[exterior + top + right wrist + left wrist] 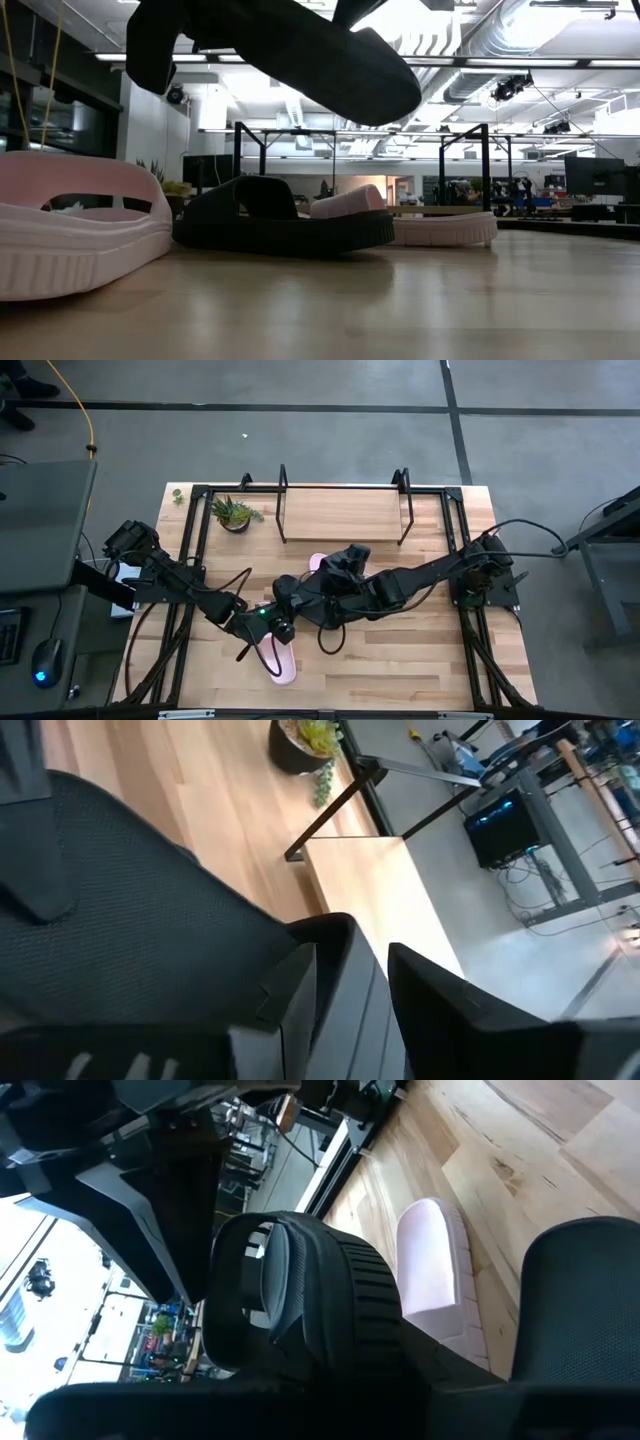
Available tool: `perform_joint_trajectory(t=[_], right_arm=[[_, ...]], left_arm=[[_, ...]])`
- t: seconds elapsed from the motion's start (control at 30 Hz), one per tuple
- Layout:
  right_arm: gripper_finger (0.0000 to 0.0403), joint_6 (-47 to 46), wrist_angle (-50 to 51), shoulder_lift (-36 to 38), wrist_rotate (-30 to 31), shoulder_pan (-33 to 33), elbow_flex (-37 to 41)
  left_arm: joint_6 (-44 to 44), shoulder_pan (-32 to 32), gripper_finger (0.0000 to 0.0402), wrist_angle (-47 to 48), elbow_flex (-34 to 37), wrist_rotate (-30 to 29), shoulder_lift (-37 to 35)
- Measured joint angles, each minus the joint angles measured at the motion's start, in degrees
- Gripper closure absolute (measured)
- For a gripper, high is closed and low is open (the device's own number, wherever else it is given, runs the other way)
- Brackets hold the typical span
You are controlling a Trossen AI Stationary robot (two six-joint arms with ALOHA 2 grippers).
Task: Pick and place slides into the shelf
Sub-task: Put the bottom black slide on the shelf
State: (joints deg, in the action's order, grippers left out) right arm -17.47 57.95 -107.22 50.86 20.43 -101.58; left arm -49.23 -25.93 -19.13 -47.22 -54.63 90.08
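One black slide hangs tilted above the table and fills the left wrist view. My left gripper is shut on it. My right gripper stands open beside that slide's meshed face, the slide's ribbed edge between its fingers; whether it touches I cannot tell. The other black slide lies sole-down on the table. One pink slide lies near the front edge, and another lies behind the black one. The shelf stands at the far edge, its board bare. My left gripper is shut on the lifted black slide, but the slide itself covers the fingers in the wrist view, so the part held cannot be told. The strap faces the camera. The slide hangs clear of the table, its right end lower than its left.
A small potted plant stands on the table left of the shelf. Black frame rods run along the table's left and right sides. Bare wood lies at the near right.
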Motion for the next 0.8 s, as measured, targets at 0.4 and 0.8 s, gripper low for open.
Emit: perform_joint_trajectory(t=[0.4, 0.8], right_arm=[[0.0285, -0.4, 1.5, -0.1, -1.6, -0.4, 0.0], [0.0285, -2.3, 5.3, -4.0, -1.3, -2.7, 0.1]], left_arm=[[0.0, 0.0, 0.0346, 0.0, 0.0, 0.0, 0.0], [-0.3, 0.1, 0.0346, 0.3, 0.0, -0.2, 0.0]])
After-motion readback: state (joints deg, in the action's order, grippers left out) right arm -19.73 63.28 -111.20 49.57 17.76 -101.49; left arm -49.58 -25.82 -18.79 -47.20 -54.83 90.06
